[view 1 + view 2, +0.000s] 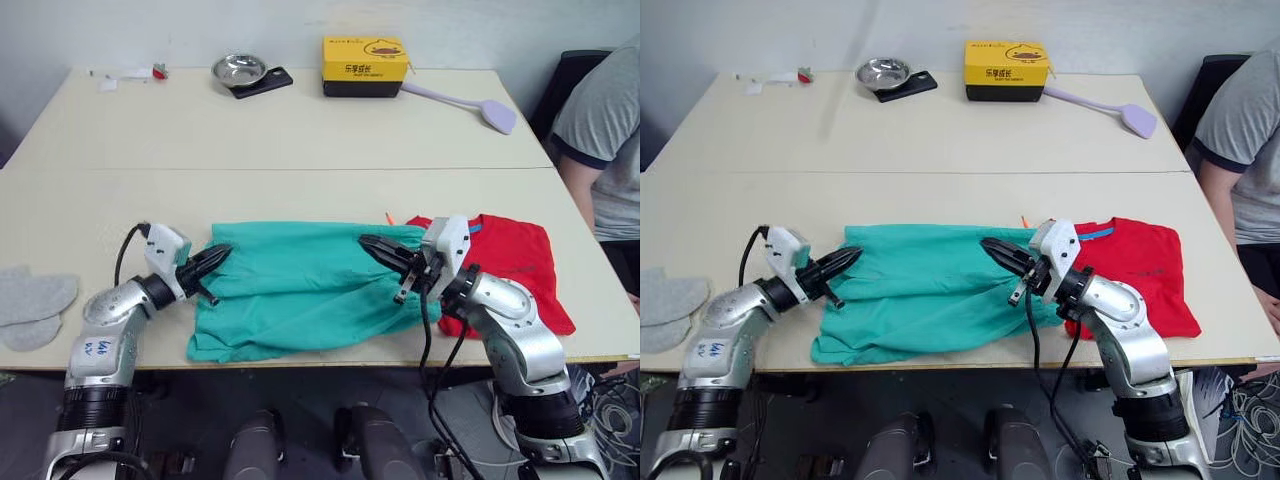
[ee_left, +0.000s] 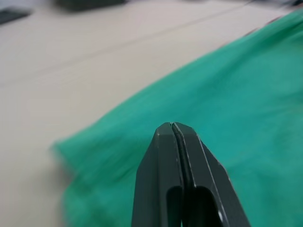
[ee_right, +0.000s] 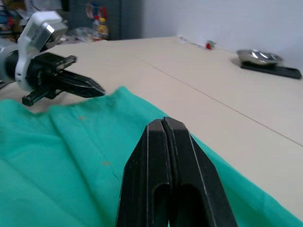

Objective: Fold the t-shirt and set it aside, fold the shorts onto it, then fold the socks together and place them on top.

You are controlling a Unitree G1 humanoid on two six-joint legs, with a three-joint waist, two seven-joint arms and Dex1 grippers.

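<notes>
On the desk (image 1: 300, 140) you're at the shorts (image 1: 300, 285) step; left tool (image 1: 213, 257) and right tool (image 1: 375, 247) both pinched together, seemingly empty, so open up and grab the edges.

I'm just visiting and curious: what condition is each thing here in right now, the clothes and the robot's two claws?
shorts: spread flat on the table, partly overlapping the t-shirt, not yet folded small.
t-shirt: folded, lying at the robot's right.
socks: lying flat at the table's left edge, unfolded.
left gripper: shut, holding nothing, at the shorts' left edge.
right gripper: shut, empty, above the shorts.
</notes>
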